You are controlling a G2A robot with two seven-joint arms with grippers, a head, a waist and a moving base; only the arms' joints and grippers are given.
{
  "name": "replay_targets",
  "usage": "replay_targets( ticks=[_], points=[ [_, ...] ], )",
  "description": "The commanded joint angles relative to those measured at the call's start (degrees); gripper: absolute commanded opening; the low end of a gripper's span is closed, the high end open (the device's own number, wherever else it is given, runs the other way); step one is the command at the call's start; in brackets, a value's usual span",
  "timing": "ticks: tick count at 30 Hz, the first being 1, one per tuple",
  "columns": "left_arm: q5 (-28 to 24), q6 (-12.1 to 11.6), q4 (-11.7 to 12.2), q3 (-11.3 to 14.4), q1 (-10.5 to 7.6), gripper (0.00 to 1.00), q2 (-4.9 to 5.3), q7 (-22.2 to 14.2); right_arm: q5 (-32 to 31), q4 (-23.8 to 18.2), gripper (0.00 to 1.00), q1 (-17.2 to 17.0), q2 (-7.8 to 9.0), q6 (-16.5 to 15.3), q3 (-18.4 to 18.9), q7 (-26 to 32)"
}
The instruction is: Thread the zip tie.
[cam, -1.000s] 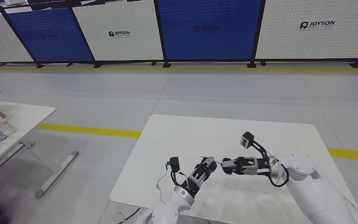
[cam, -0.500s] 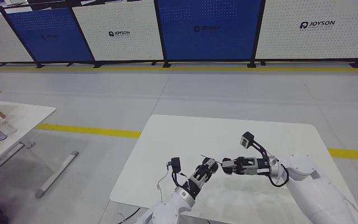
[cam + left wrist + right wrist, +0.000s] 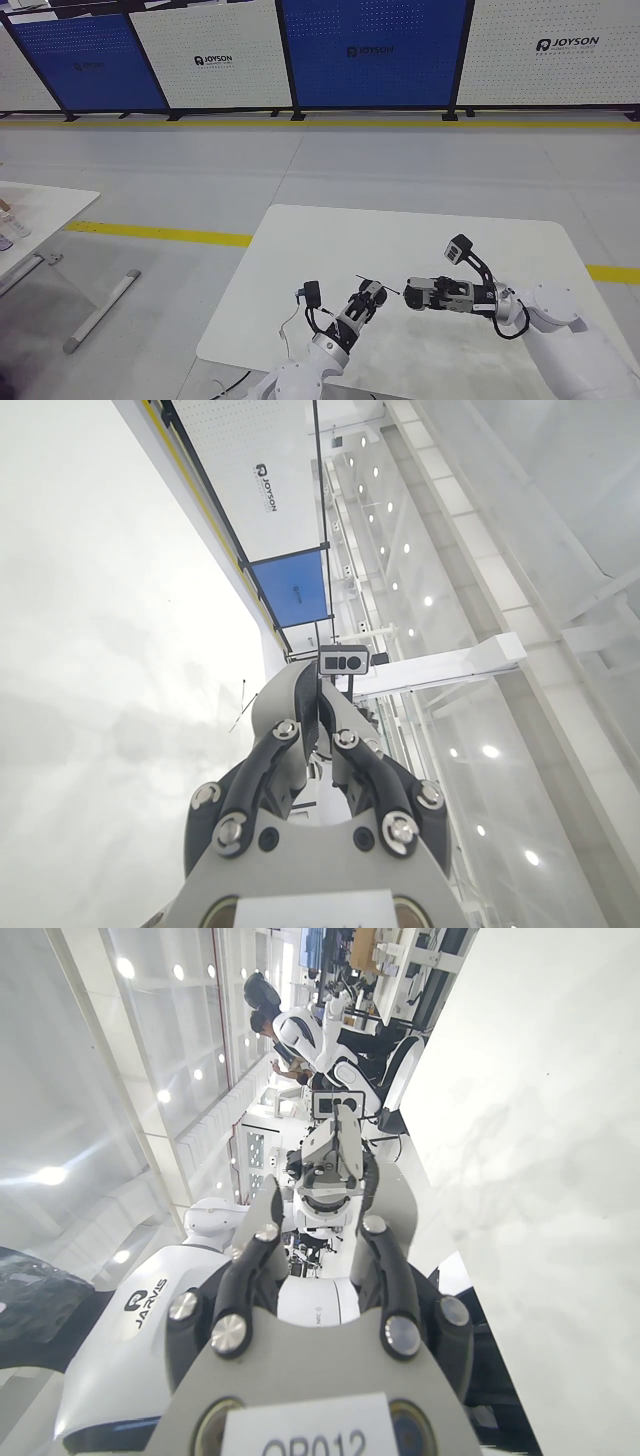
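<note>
From the top, the left pincer (image 3: 372, 292) is gripping the zip tie (image 3: 361, 279) above the white surface (image 3: 330, 240) — the thin black strip is sticking out on both sides of it. The right pincer (image 3: 410, 297) is hanging just beside, facing it.

In the left wrist view, the left pincer is pressing its fingers (image 3: 306, 700) fully together.

In the right wrist view, the right pincer is partly open — it is holding nothing.
</note>
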Motion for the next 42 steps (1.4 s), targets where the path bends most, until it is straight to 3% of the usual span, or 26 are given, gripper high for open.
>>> replay_targets(
  ticks=[1,6,16,18,20,23,25,27,38,42],
  points=[
    [0.8,0.4,0.6,0.5,-0.14,0.0,-0.14,1.1,0.4,-0.8,1.0,-1.2,0.44,-0.3,1.6,0.0],
    [1.7,1.9,1.9,1.4,-0.79,0.0,-0.51,3.4,1.5,-3.0,1.0,-3.9,1.21,-1.3,4.5,-0.6],
    [2.1,1.8,2.4,1.2,-1.04,0.0,-0.5,3.5,1.5,-3.0,1.0,-3.9,1.21,-1.3,4.5,-0.6],
    [8.2,2.3,4.7,0.7,-2.43,0.0,-0.07,1.0,1.5,-3.0,1.0,-3.9,1.21,-1.3,4.5,-0.6],
    [8.9,2.7,5.7,-1.4,-3.05,0.0,0.34,-1.2,1.5,-3.0,1.0,-3.9,1.21,-1.3,4.5,-0.6],
    [6.9,3.9,4.2,-5.0,-2.54,0.0,1.31,-10.0,1.5,-3.0,1.0,-3.9,1.21,-1.3,4.5,-0.6],
    [7.2,4.0,2.7,-6.8,-1.03,0.0,2.06,-15.6,1.5,-3.0,1.0,-3.9,1.21,-1.3,4.5,-0.6],
    [6.1,4.3,1.3,-8.9,0.61,0.0,2.62,-19.0,1.5,-3.0,1.0,-3.9,1.21,-1.3,4.5,-0.6],
    [5.3,4.3,1.4,-8.7,0.47,0.0,2.54,-18.7,1.5,-3.0,1.0,-3.9,1.21,-1.3,4.5,-0.6],
    [-1.3,2.8,-2.4,-10.3,1.16,0.0,2.39,-17.7,1.5,-3.0,1.0,-3.9,1.21,-1.3,4.5,-0.6]
  ],
)
